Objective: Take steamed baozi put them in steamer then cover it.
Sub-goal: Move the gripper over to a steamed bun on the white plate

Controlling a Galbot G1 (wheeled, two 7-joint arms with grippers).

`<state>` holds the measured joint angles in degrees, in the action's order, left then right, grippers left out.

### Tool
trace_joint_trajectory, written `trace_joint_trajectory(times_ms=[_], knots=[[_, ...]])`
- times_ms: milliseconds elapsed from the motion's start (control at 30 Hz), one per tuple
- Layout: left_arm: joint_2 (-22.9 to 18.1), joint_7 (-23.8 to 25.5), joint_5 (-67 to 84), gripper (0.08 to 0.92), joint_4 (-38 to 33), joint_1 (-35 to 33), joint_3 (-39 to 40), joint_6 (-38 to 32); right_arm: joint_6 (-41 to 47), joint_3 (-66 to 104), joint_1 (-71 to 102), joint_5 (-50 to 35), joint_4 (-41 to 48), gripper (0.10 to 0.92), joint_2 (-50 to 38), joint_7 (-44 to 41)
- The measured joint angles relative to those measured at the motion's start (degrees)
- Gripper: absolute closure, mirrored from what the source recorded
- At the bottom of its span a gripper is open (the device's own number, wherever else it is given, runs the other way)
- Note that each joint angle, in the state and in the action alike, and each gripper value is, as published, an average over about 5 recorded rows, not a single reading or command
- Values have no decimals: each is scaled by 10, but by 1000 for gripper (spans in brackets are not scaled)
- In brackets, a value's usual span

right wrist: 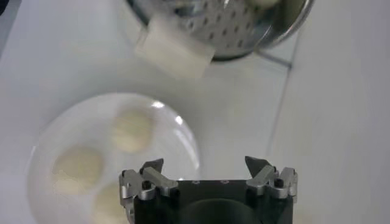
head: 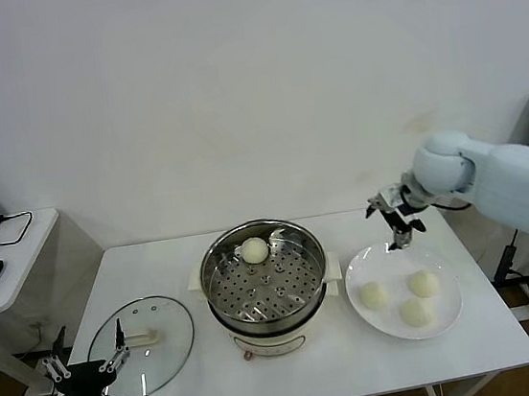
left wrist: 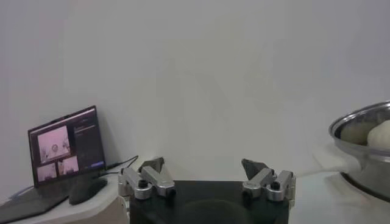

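- Lid (head: 141, 346) of glass lies flat on the table (head: 314, 366) at about 9 o'clock from the steamer, not yet placed on it; the left gripper (head: 86, 368) waits at the lid's near-left edge, fingers apart and empty.
- Steamer (head: 265, 273) holds one baozi (head: 255, 250) at 12 o'clock on its perforated floor.
- Plate (head: 449, 312), at 3 o'clock from the steamer, carries three remaining buns (head: 415, 312).
- Right gripper (head: 399, 223) hovers over the plate's 12 o'clock rim, fingers spread, holding nothing.
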<state>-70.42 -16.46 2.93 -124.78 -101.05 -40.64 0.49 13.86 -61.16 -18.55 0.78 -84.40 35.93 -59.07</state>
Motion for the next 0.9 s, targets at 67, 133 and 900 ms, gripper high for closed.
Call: trace_joint_trajectory(times_ms=[67, 133, 900], knots=[[0, 0, 0, 177, 0, -1, -1, 0, 3, 12, 23, 6, 5, 203, -1, 2], [-1, 0, -1, 177, 0, -2, -2, 0, 5, 23, 44, 12, 10, 203, 1, 4], [-2, 1, -1, 177, 7, -3, -8, 1, 5, 81, 178, 60, 74, 203, 73, 25]])
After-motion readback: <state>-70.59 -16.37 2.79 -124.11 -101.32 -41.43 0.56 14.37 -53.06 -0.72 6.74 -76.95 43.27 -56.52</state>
